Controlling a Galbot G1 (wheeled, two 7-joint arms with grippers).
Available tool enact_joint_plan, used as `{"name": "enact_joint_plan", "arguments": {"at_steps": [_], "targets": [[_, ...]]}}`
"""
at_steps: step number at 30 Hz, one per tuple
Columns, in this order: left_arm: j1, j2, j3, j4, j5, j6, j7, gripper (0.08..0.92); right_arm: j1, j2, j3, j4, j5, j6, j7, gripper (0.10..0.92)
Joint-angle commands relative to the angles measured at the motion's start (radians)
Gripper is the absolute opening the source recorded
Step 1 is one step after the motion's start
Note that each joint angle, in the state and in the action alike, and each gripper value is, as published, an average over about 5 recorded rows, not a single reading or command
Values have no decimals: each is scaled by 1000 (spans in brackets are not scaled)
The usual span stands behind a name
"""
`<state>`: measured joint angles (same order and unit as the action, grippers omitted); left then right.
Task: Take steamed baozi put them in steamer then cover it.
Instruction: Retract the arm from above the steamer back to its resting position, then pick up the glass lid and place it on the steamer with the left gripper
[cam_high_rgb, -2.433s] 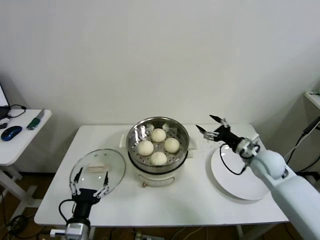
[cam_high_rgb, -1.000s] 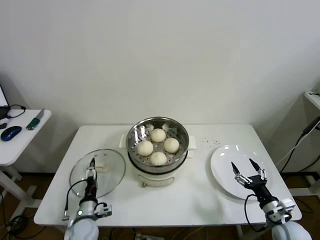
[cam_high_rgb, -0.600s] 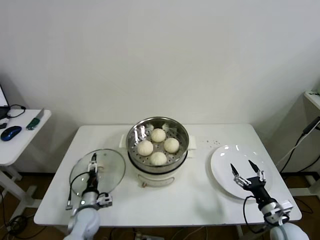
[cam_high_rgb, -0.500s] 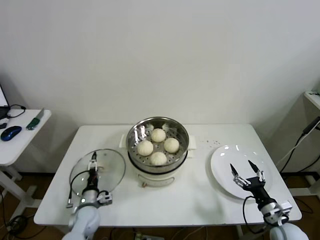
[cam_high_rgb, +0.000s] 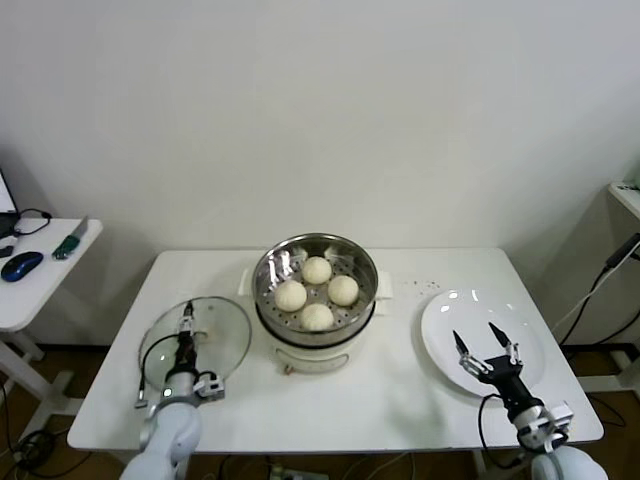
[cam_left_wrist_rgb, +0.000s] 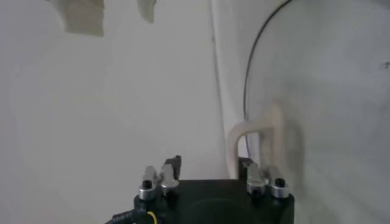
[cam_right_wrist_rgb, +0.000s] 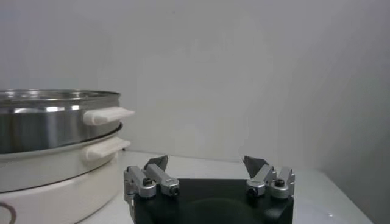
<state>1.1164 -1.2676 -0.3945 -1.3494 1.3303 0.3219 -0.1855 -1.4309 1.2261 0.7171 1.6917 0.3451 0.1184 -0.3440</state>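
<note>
Head view, steamer: we see the steamer (cam_high_rgb: 316, 272) at the middle of the white table (cam_high_rgb: 400, 400), its shiny basket uncovered.
Head view, steamed baozi: four steamed baozi (cam_high_rgb: 318, 293) sit close together inside the basket.
Head view, cover: the cover (cam_high_rgb: 225, 335) lies flat on the table on our left, just beside the steamer.
Head view, left gripper: our left gripper (cam_high_rgb: 186, 325) stands over the cover at its handle; from here we cannot tell how firmly it grips.
Head view, right gripper: our right gripper (cam_high_rgb: 484, 345) hovers over the white plate (cam_high_rgb: 440, 330) on our right, fingers spread wide, grasping nothing.
Left wrist view: the cream handle (cam_left_wrist_rgb: 255, 142) rises from the glass between the fingers (cam_left_wrist_rgb: 173, 162), which sit either side of it; contact is unclear.
Right wrist view: the fingers (cam_right_wrist_rgb: 155, 163) stand apart and bare, with the steamer (cam_right_wrist_rgb: 55, 119) and its side handles beyond.
</note>
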Motion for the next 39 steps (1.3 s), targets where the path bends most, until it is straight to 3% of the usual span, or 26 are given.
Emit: {"name": "enact_joint_plan", "arguments": {"at_steps": [1,13,16,27,34,39], "targets": [[-9,5,1,-3,-29,-9,-4,541,7,7,-9,-5,-27,3,0,823],[71,61,-16,-178,-40,56,15,199,16,-2,-12,-11,-35,5,0,823],[109,79,-29,-252,-35,82,17,153,19,-11,-12,-14,-35,4,0,823],[213,180,-55,-608,-38,289,96,150,47,-55,-25,-34,-36,-1,5,823],[200,265,-26,-753,-61,377,185,150,74,-83,-38,-51,-43,-8,8,823],[141,358,75,-829,-63,445,291,150,94,-94,-41,-56,-56,-16,11,823]]}}
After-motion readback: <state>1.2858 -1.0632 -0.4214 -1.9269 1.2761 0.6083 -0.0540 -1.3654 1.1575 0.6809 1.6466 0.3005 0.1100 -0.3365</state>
